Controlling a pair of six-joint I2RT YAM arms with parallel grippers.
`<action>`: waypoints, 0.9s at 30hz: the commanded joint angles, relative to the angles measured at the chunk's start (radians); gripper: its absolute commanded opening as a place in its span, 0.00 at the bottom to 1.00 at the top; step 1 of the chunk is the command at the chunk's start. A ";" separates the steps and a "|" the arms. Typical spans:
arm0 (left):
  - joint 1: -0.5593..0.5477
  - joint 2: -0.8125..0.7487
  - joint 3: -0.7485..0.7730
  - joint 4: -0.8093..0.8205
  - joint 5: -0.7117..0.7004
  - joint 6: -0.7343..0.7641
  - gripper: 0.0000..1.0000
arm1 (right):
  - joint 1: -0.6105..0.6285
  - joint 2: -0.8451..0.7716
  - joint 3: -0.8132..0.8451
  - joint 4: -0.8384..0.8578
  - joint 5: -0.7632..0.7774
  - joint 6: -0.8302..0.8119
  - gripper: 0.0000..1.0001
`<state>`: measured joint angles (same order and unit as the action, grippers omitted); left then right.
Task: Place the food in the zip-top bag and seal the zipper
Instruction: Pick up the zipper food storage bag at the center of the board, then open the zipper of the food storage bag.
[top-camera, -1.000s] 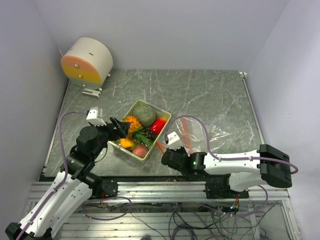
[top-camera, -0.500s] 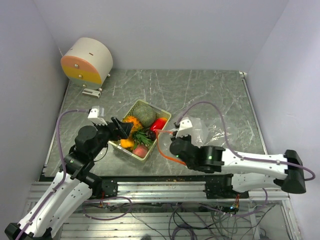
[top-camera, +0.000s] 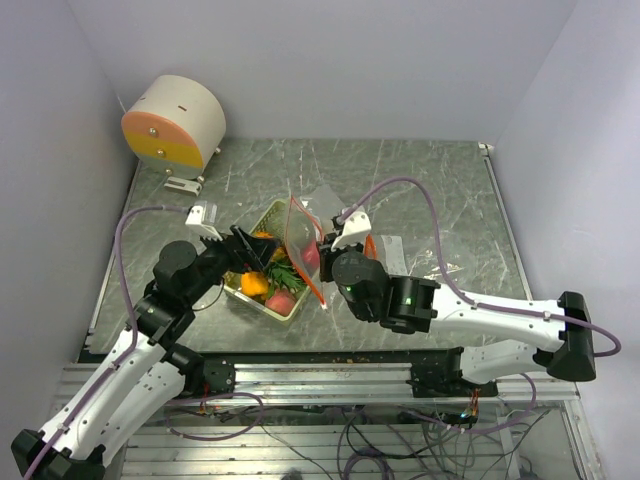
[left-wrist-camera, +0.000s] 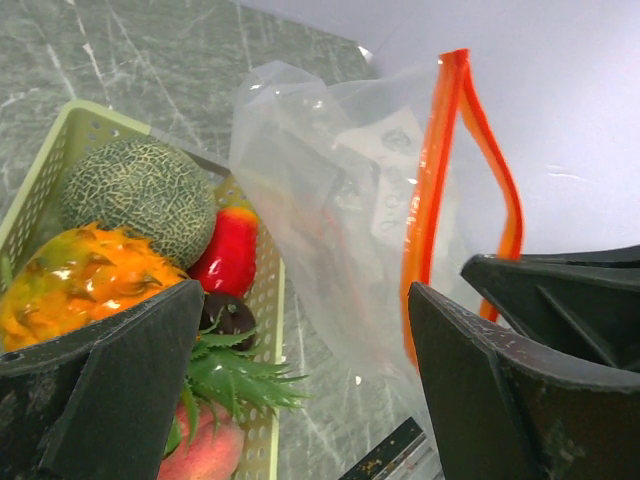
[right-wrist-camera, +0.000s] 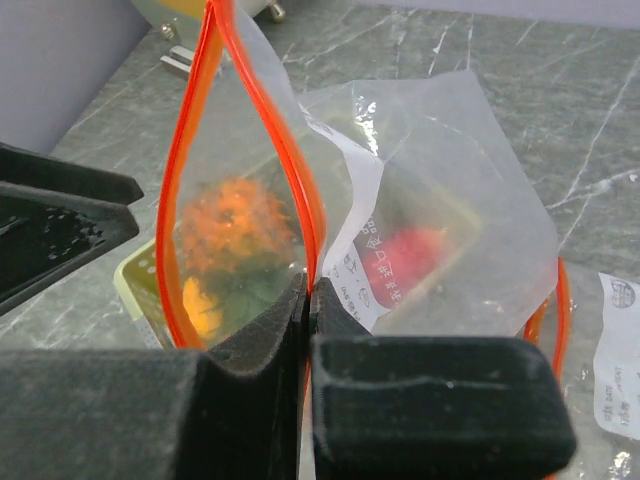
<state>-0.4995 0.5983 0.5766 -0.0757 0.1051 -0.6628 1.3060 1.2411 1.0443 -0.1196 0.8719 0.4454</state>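
1. The right gripper (right-wrist-camera: 308, 296) is clamped tight on the orange zipper rim (left-wrist-camera: 440, 170) of the zip-top bag (top-camera: 302, 238) and holds it upright above the bench (top-camera: 430, 190).
2. The bag's mouth gapes in a narrow loop. Its clear body hangs over the right side of the pale green basket (left-wrist-camera: 35, 200).
3. The left gripper (top-camera: 248, 252) hovers over the basket's left side with its fingers spread wide and nothing between them.
4. The basket sits toward the near edge of the bench, left of the middle.
5. The food lies in the basket: a netted melon (left-wrist-camera: 140, 205) at the far end, a bumpy orange fruit (left-wrist-camera: 80, 285) beside it, and a red pepper (left-wrist-camera: 228, 255) against the right wall. A green sprig (left-wrist-camera: 235, 370) and a pink piece (left-wrist-camera: 205, 450) lie nearer the arms.
6. A round cream-and-orange device (top-camera: 175, 122) stands at the far left corner.
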 joint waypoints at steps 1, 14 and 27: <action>-0.005 -0.010 0.003 0.082 0.061 -0.044 0.95 | -0.024 0.014 0.016 0.075 0.017 -0.035 0.00; -0.011 -0.010 -0.054 0.157 0.112 -0.101 0.95 | -0.068 0.083 0.041 0.152 -0.009 -0.072 0.00; -0.065 0.092 -0.082 0.228 0.066 -0.131 0.94 | -0.075 0.121 0.079 0.188 -0.036 -0.084 0.00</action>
<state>-0.5392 0.6731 0.5026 0.0799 0.1867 -0.7792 1.2381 1.3575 1.0885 0.0257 0.8410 0.3729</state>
